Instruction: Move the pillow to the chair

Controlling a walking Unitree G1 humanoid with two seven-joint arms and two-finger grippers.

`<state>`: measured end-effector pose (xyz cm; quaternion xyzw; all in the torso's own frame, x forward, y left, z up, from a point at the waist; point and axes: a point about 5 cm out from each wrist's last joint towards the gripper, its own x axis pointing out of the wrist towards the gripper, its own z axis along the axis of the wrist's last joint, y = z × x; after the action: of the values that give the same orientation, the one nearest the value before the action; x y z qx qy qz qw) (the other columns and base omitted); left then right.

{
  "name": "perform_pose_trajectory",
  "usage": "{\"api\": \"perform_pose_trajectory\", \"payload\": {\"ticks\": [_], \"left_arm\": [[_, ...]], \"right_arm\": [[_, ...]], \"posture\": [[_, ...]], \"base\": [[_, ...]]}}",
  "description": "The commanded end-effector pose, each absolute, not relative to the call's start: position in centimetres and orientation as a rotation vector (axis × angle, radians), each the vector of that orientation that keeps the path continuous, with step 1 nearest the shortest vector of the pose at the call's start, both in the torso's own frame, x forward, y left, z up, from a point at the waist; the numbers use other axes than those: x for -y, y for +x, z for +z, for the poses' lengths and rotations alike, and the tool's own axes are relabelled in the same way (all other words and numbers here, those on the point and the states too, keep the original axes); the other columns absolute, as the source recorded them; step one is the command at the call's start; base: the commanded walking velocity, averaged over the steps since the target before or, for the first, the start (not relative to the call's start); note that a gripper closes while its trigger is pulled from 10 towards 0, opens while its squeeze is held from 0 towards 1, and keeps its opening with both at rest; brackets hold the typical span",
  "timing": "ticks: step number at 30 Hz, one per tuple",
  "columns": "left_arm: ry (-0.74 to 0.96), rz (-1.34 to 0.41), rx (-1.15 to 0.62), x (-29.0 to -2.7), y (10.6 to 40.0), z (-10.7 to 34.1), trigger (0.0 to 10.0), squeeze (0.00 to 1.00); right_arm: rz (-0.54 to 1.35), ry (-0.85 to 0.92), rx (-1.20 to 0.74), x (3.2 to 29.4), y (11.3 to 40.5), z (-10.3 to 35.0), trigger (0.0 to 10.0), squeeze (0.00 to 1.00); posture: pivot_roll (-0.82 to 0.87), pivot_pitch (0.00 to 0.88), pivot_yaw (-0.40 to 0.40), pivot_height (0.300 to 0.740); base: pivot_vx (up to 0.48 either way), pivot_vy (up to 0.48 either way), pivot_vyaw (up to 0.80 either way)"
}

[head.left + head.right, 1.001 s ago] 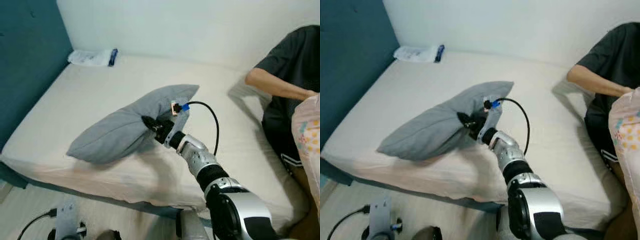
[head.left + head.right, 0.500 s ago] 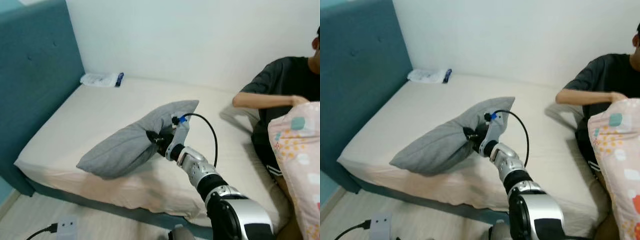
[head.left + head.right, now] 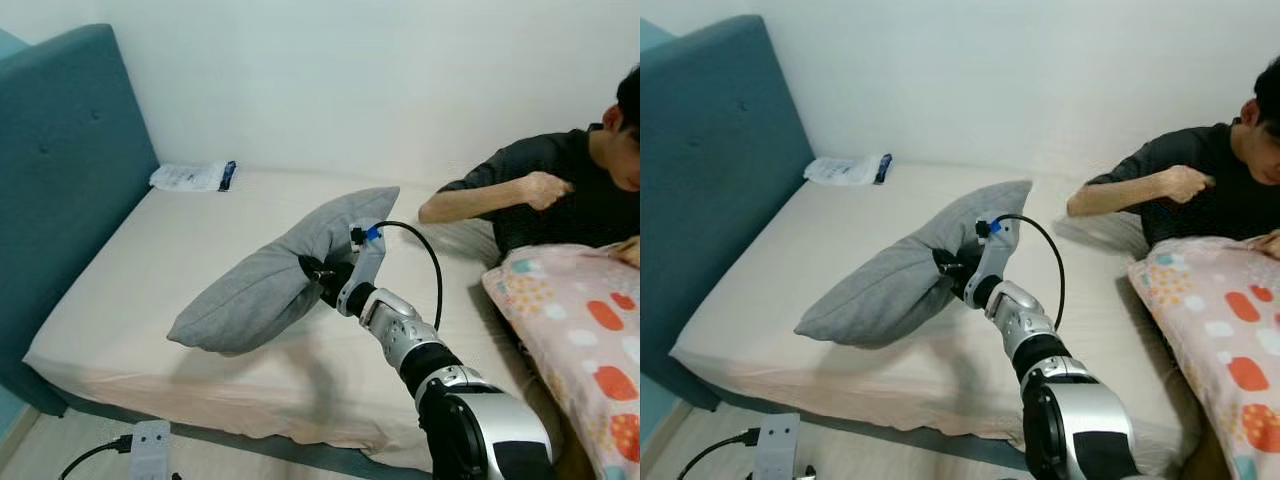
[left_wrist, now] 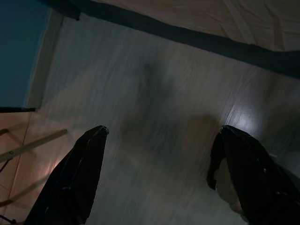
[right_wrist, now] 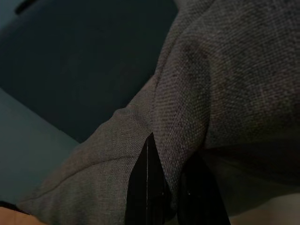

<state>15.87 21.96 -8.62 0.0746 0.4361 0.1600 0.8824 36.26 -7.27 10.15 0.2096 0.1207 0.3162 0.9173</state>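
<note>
A grey pillow point(image 3: 270, 275) hangs lifted above the cream bed point(image 3: 140, 290), slanting down toward the left. My right gripper point(image 3: 313, 268) is shut on a fold of the pillow near its middle. In the right wrist view the grey fabric point(image 5: 211, 84) is pinched between the two black fingers point(image 5: 146, 192). My left gripper point(image 4: 157, 173) hangs idle and open over the wooden floor point(image 4: 159, 108). No chair can be made out.
A teal headboard point(image 3: 60, 170) stands on the left. A white packet point(image 3: 190, 176) lies at the bed's far corner. A person in a dark shirt point(image 3: 560, 195) sits on the right beside a patterned pink pillow point(image 3: 585, 340). My left gripper's camera mount hangs above the floor.
The camera has risen and tilted up, so the whole scene shifted. My right gripper has lifted the pillow higher off the bed. The person has moved an arm and the patterned pillow now lies lower.
</note>
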Motion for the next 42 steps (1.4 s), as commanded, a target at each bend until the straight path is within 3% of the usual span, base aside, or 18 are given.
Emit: {"api": "perform_pose_trajectory", "payload": {"ticks": [1, 8, 9, 13, 17, 21, 24, 29, 42], "left_arm": [[0.16, 0.322, -0.95, -21.8, 14.9, -9.1, 10.0, 0.0], [0.156, 0.304, -1.002, -21.2, 13.6, -9.7, 10.0, 0.0], [0.135, 0.294, -1.011, -21.0, 13.3, -9.9, 10.0, 0.0], [0.106, 0.269, -1.021, -20.6, 13.0, -10.1, 10.0, 0.0], [0.147, 0.17, -1.076, -19.7, 12.0, -10.6, 10.0, 0.0], [0.127, 0.095, -1.106, -18.7, 11.4, -10.9, 10.0, 0.0], [0.077, 0.012, -1.09, -17.3, 11.8, -11.0, 10.0, 0.0], [0.129, -0.057, -1.066, -16.0, 12.5, -10.8, 10.0, 0.0], [0.058, -0.064, -1.053, -15.6, 13.3, -10.6, 10.0, 0.0]], "right_arm": [[0.645, 0.396, -0.263, 7.1, 35.9, 9.4, 10.0, 0.0], [0.58, 0.24, -0.456, 9.1, 32.6, 3.7, 10.0, 0.0], [0.56, 0.141, -0.558, 10.1, 30.8, 1.4, 10.0, 0.0], [0.556, 0.03, -0.646, 11.1, 29.0, -0.7, 10.0, 0.0], [0.528, -0.199, -0.846, 13.8, 24.5, -4.8, 10.0, 0.0], [0.46, -0.194, -0.998, 16.0, 20.4, -7.4, 10.0, 0.0], [0.389, -0.103, -1.014, 16.9, 20.0, -7.5, 10.0, 0.0], [0.444, -0.166, -1.038, 17.1, 19.4, -7.8, 10.0, 0.0], [0.463, -0.191, -1.038, 17.0, 19.4, -7.8, 10.0, 0.0]], "posture": [[-0.03, 0.042, -0.052, 0.74], [-0.03, 0.042, -0.058, 0.74], [-0.03, 0.041, -0.055, 0.74], [-0.03, 0.041, -0.056, 0.74], [-0.03, 0.039, -0.057, 0.74], [-0.03, 0.038, -0.051, 0.74], [-0.04, 0.039, -0.04, 0.74], [-0.04, 0.038, -0.048, 0.74], [-0.05, 0.049, -0.039, 0.74]], "base": [[0.0, 0.0, 0.0], [0.0, 0.0, 0.0], [0.0, 0.0, 0.58], [0.0, 0.0, 0.66], [0.0, 0.0, 0.73], [0.0, 0.0, 0.73], [0.0, 0.0, 0.73], [0.0, 0.0, 0.73], [0.0, 0.0, 0.73]]}}
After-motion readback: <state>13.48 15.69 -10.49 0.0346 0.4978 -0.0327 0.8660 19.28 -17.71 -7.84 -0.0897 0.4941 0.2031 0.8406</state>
